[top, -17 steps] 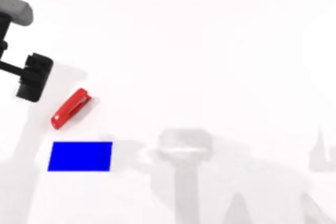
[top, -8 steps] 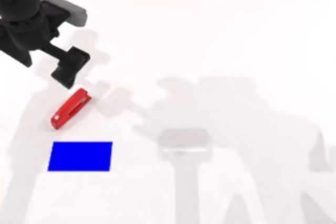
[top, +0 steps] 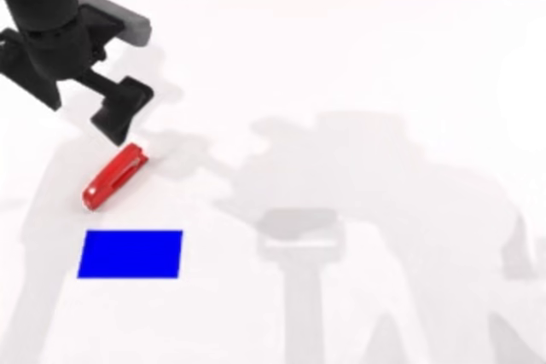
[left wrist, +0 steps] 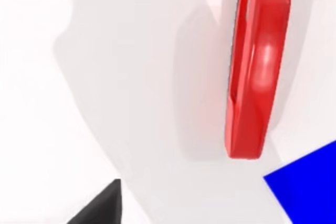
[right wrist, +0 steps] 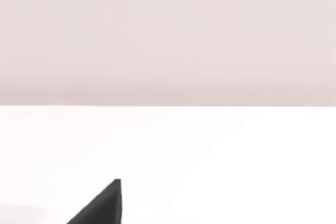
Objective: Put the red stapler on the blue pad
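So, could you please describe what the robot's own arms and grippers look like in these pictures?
The left arm is matte black and blocky, with a grey rounded box mounted on it and a dark, angular left gripper. No cables or markings show. In each wrist view only one black pointed fingertip appears; the right arm is outside the top view.

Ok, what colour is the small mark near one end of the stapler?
White, a tiny dot on the red stapler near its end closest to the blue pad; the top view shows it best.
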